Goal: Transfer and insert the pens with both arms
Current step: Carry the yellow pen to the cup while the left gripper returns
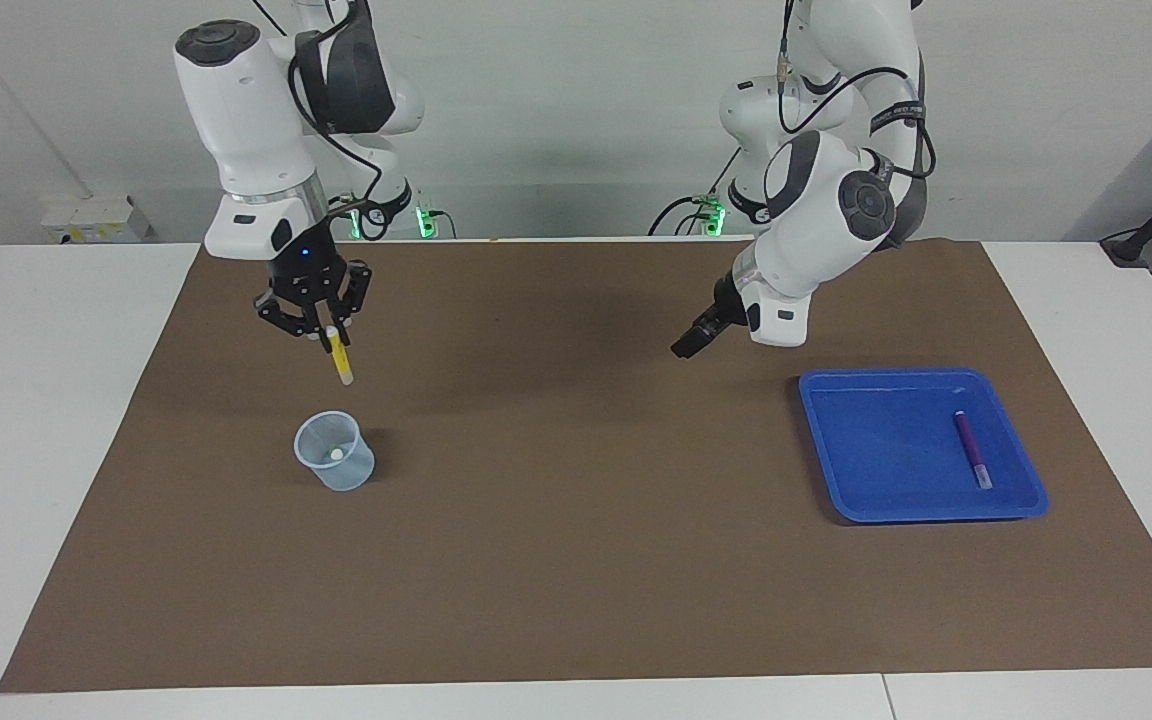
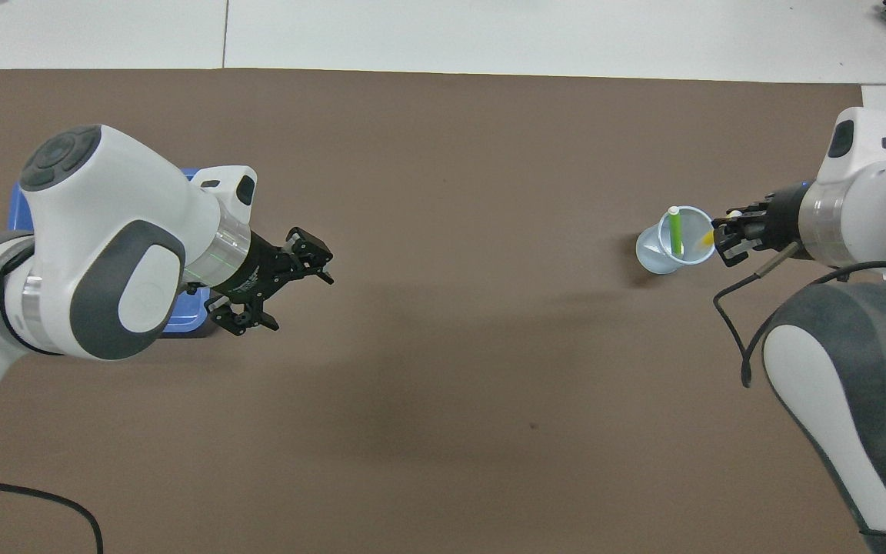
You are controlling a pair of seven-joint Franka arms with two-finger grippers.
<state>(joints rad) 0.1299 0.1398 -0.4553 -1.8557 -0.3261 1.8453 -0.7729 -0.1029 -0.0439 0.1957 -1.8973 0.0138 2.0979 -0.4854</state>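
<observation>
Over the cup [image 1: 334, 465], toward the right arm's end of the bench [image 1: 556, 560], the yellow pen [image 1: 340, 358] is pinched near its top by the right gripper [image 1: 319, 328], hanging tip-down. A green pen [image 2: 674, 231] is already stood inside. Left gripper [image 1: 693, 343] is spread, empty, beside the blue tray [image 1: 841, 480], where the purple pen [image 1: 971, 450] lies. Pens judged light, stiff, smooth; best pinched mid-barrel.

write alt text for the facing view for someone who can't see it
The right gripper holds a yellow pen pointing down above a pale cup on a brown mat. The left gripper, open and empty, hangs beside a blue tray with a purple pen lying in it.
</observation>
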